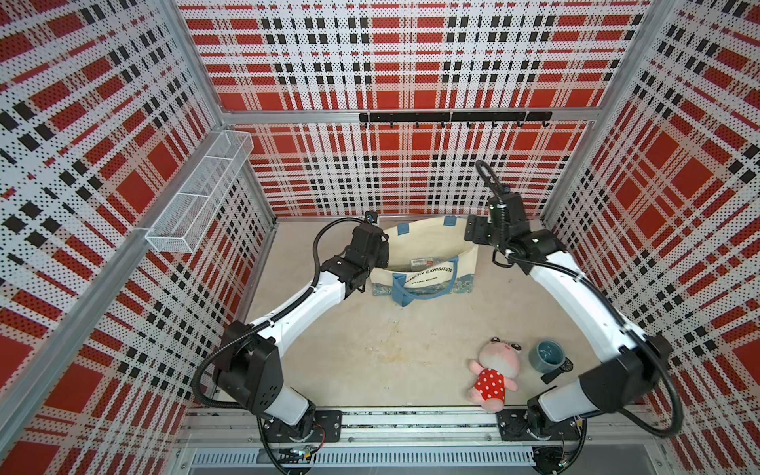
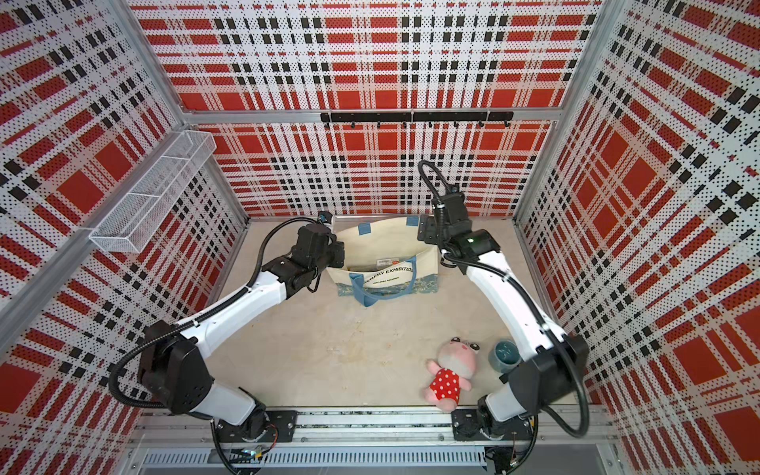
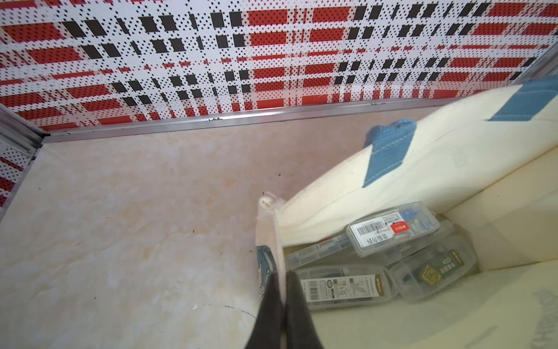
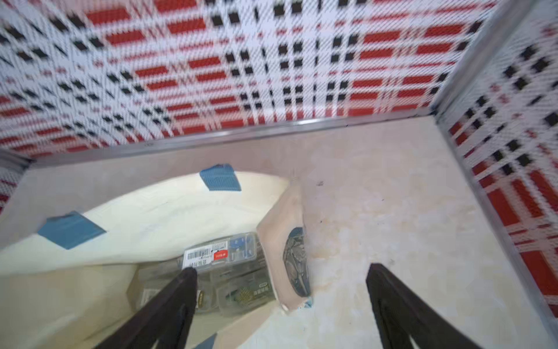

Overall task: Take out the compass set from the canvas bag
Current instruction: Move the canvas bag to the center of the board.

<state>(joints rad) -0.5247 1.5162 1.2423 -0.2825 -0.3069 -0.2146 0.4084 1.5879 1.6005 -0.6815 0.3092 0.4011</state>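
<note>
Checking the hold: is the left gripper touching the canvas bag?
Touching. The left wrist view shows the left gripper shut on the canvas bag, pinching its side edge.

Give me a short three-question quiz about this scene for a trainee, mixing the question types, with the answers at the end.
1. True or false: the left jaws are shut on an end edge of the canvas bag.
2. The right jaws are: A shut on a blue handle; B open, by the bag's other end; C holding a mug.
3. What lies inside the bag?
Key: 1 true; 2 B; 3 clear plastic cases.
</note>
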